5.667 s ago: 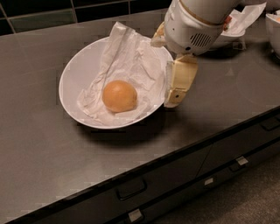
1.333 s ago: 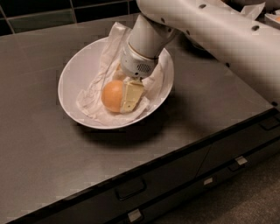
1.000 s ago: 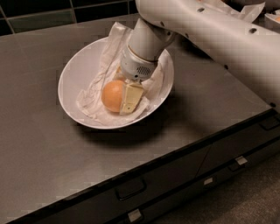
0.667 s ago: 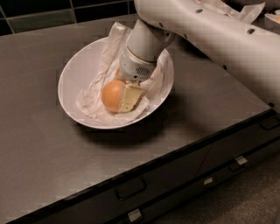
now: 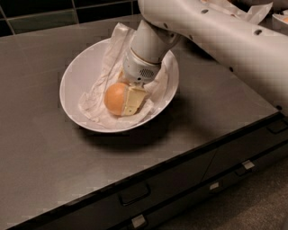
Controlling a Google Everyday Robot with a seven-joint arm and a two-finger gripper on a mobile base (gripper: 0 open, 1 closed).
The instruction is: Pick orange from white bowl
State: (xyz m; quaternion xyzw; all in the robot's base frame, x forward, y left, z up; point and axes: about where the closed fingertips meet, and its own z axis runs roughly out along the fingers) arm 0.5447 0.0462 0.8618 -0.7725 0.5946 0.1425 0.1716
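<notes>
A: Right, what's around the orange (image 5: 115,98)?
B: It sits in the white bowl (image 5: 76,78), centre-left of frame, on a crumpled paper napkin (image 5: 111,51). Napkin folds ring it on the left and below. One flap sticks up past the bowl's upper rim. The gripper (image 5: 129,95) is down in the bowl, against the orange's right side.
A: Grip?
B: Can't tell. Clenched or slack, it isn't visible from here. The orange rests on the napkin.
A: What blocks access?
B: The wrist (image 5: 145,51) covers the bowl's upper right. The arm (image 5: 225,36) runs off to the upper right corner, over that part of the counter (image 5: 40,148). More white paper (image 5: 252,10) lies behind the arm at the top right edge.
A: Edges, room?
B: The bowl is well back from the counter's front edge, which runs diagonally from lower left up to the right. There's open counter left of and below the bowl. A dark tiled wall (image 5: 40,18) runs along the top left. Below the edge are drawer fronts (image 5: 180,177) with handles (image 5: 134,194).
A: Surfaces?
B: Counter: flat, dark grey, dull sheen. Bowl: glossy white, wide, shallow, oval. Napkin: thin, wrinkled. Orange: smooth, round, orange-yellow. Arm: smooth off-white shell with small dark holes.
</notes>
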